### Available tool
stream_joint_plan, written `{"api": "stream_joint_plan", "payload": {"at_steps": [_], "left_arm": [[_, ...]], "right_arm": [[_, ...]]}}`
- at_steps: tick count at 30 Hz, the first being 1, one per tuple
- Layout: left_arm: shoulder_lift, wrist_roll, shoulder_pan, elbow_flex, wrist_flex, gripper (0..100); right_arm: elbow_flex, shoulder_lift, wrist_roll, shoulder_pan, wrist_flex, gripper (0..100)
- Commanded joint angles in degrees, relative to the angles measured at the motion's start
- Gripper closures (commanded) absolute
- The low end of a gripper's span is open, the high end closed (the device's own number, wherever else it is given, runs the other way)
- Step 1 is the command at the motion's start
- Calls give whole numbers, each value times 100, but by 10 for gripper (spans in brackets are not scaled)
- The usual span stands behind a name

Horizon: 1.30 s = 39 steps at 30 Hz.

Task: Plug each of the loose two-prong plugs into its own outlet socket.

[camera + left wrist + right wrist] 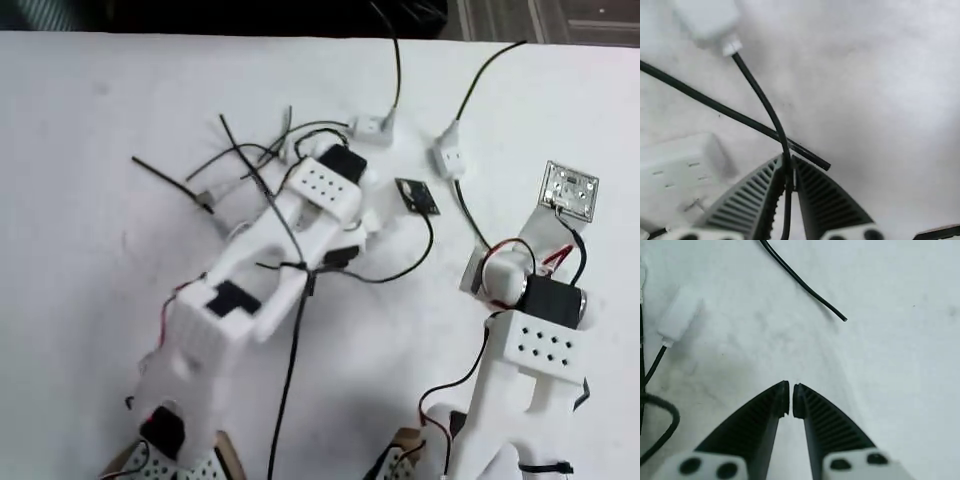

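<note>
The left gripper (789,165) clamps a thin black cord (765,107) some way back from its white plug (705,17), toward the far edge of the table (90,280). A white outlet block (675,165) lies just beside the gripper. The right gripper (791,400) is closed on nothing, and a second white plug (677,315) lies ahead of it. The plugs look light and rigid, and their cords limp. Held by its cord, a plug would likely swing, so the hard body seems the surer hold.
</note>
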Motion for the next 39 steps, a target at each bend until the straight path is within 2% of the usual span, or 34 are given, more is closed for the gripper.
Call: {"api": "stream_joint_plan", "payload": {"at_steps": [1,6,9,12,17,24,29,32,35,39], "left_arm": [[-1341,167,207,1442,-545,980],[-2721,158,303,4149,-1820,980],[-3582,123,75,5591,-2523,980],[-4400,-255,-295,6629,-2760,980],[-5464,-782,-1033,7640,-2743,980],[-6484,-2004,-2220,8580,-2752,980],[-7345,-2734,-2571,8923,-2725,963],[-8180,-2479,-2695,8958,-2681,864],[-9244,-1732,-2677,8958,-2690,771],[-10624,-905,-2554,8967,-2716,758]], "right_arm": [[-281,-171,26,75,22,981],[-273,-171,26,75,22,981],[-264,-171,26,48,22,981],[-264,-171,26,48,22,981],[-264,-171,26,48,22,981],[-255,-171,26,40,22,981],[-255,-163,26,40,22,981],[-255,-136,26,-13,22,981],[-237,-127,26,-207,31,981],[-97,-171,26,-400,4,981]]}}
